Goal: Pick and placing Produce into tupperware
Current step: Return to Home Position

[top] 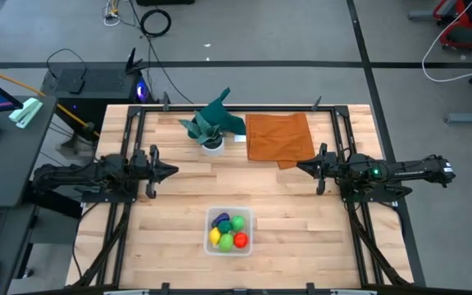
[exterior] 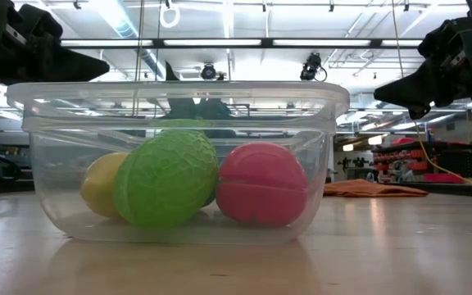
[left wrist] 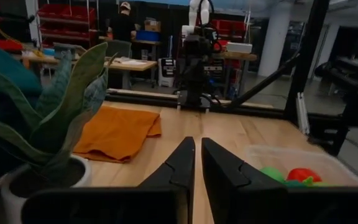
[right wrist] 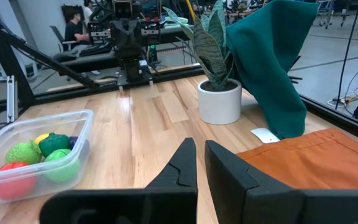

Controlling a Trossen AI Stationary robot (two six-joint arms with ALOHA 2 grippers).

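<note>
Nearest the front edge of the pale wooden plank table [top: 170,217] we see the small clear plastic tupperware box [top: 251,211], square with rounded corners, standing upright about midway between the table's sides. All the produce lies inside it: a yellow toy fruit [top: 215,237], a round red toy fruit [top: 241,240], a textured light green ball [top: 226,242], a second light green piece [top: 238,222], a dark green piece [top: 224,225] and a purple eggplant-like piece [top: 220,217]. From the low view the textured green ball sits between the yellow and the red ones, pressed close to both.

Farther back the two arms face each other across the middle of the table, both raised well above the wood and well apart from the box. The left gripper [left wrist: 198,143] points inward from the left side, its jaws drawn to a thin slit and holding nothing; the right gripper [right wrist: 200,144] mirrors it from the right side, jaws equally narrow and empty.

Behind them, towards the far edge, stands a teal-leaved plant in a white round pot [right wrist: 219,102], upright, with a teal draped fabric [right wrist: 278,62] just beside it; next to these a flat orange-brown cloth [top: 279,136] lies spread on the wood.

Beyond the table we make out a person [left wrist: 123,25] standing among shelves.
</note>
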